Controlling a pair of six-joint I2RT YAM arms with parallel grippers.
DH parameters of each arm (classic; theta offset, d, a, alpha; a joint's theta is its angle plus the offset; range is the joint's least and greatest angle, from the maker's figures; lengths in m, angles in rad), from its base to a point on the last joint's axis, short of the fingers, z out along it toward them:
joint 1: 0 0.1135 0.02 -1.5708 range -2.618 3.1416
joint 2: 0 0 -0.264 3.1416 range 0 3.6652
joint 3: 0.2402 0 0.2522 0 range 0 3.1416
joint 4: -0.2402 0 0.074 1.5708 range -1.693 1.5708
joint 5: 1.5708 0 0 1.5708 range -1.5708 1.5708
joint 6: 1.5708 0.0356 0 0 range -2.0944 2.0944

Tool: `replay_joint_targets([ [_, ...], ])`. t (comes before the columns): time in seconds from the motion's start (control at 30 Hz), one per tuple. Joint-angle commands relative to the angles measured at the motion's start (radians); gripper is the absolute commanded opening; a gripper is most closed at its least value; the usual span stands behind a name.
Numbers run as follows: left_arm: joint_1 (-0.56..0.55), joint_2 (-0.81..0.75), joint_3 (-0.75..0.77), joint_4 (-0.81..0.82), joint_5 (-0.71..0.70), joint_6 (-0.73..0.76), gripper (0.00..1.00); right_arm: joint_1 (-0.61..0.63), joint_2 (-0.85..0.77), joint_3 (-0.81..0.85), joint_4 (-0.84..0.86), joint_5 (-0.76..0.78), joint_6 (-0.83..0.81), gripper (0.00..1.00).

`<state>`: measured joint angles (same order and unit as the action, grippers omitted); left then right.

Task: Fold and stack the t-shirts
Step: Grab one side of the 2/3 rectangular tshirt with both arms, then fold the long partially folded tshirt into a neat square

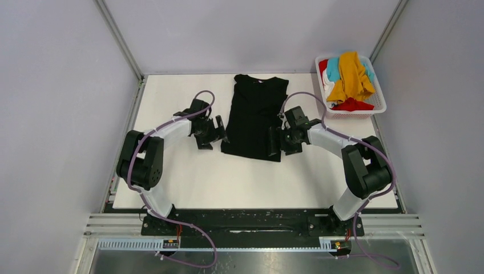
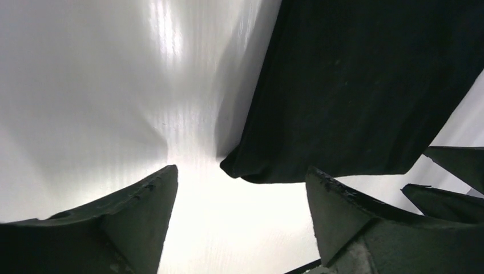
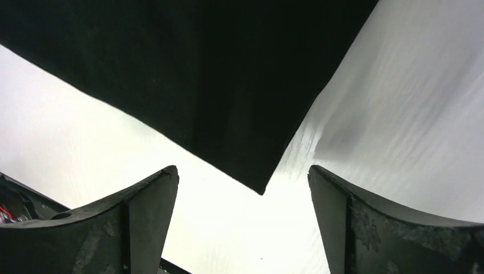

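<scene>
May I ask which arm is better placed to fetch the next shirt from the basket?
Right, probably: the basket sits far right, on the right gripper's side; the left gripper is beyond the black shirt.

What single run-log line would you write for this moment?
black t-shirt: flat on table | left gripper: open, at its near-left corner | right gripper: open, at its near-right corner | basket: remaining t-shirts piled inside
</scene>
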<state>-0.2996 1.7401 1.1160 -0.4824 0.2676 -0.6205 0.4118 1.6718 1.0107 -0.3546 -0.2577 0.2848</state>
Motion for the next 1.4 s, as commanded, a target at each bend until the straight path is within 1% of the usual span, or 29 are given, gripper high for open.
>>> replay_joint_targets([
  [0.0,-0.036,0.028,-0.012,0.072,0.033,0.003,0.77,0.025,-0.02,-0.028,-0.012,-0.018,-0.013,0.89],
  [0.1,-0.053,0.079,-0.003,0.084,0.021,0.001,0.67,0.027,0.001,-0.04,0.01,-0.018,-0.013,0.83],
  [0.2,-0.066,0.123,0.016,0.083,0.044,0.002,0.52,0.027,0.017,-0.043,0.017,-0.017,-0.015,0.71],
  [0.3,-0.078,0.134,0.005,0.077,0.015,-0.004,0.36,0.026,0.022,-0.059,0.023,-0.022,-0.012,0.65],
  [0.33,-0.078,0.132,-0.006,0.081,0.006,-0.008,0.29,0.027,0.024,-0.065,0.027,-0.023,-0.015,0.6],
  [0.4,-0.078,0.131,-0.019,0.079,-0.007,-0.011,0.14,0.027,0.033,-0.07,0.022,-0.023,-0.022,0.48],
  [0.43,-0.077,0.128,-0.024,0.078,-0.007,-0.015,0.05,0.027,0.035,-0.075,0.019,-0.032,-0.023,0.41],
  [0.47,-0.078,0.123,-0.033,0.078,-0.008,-0.019,0.0,0.028,0.035,-0.08,0.02,-0.037,-0.024,0.35],
  [0.57,-0.08,0.096,-0.067,0.074,-0.004,-0.026,0.0,0.03,0.036,-0.095,0.016,-0.046,-0.019,0.17],
  [0.63,-0.083,0.059,-0.1,0.063,-0.002,-0.029,0.0,0.034,0.007,-0.119,0.007,-0.068,-0.01,0.03],
  [0.67,-0.087,0.032,-0.13,0.053,-0.001,-0.032,0.0,0.038,-0.018,-0.138,0.001,-0.092,-0.003,0.0],
  [0.77,-0.116,-0.107,-0.223,0.017,0.008,-0.031,0.0,0.062,-0.134,-0.208,-0.053,-0.17,0.012,0.0],
  [0.87,-0.145,-0.265,-0.277,-0.084,0.036,-0.02,0.0,0.103,-0.275,-0.247,-0.168,-0.246,0.01,0.0],
  [0.97,-0.173,-0.401,-0.283,-0.191,0.086,-0.02,0.0,0.124,-0.406,-0.246,-0.297,-0.333,0.005,0.0],
  [1.07,-0.19,-0.517,-0.267,-0.247,0.137,-0.044,0.0,0.125,-0.529,-0.212,-0.363,-0.369,0.022,0.0],
  [1.17,-0.191,-0.574,-0.219,-0.24,0.19,-0.052,0.0,0.121,-0.58,-0.136,-0.385,-0.319,0.026,0.0],
  [1.27,-0.185,-0.556,-0.116,-0.24,0.16,-0.035,0.0,0.063,-0.572,-0.053,-0.364,-0.266,0.009,0.0],
  [1.3,-0.181,-0.54,-0.067,-0.238,0.141,-0.03,0.0,0.033,-0.566,-0.035,-0.333,-0.258,0.008,0.0],
  [1.37,-0.169,-0.511,-0.021,-0.203,0.099,-0.028,0.0,-0.025,-0.558,-0.024,-0.232,-0.256,0.035,0.0],
])
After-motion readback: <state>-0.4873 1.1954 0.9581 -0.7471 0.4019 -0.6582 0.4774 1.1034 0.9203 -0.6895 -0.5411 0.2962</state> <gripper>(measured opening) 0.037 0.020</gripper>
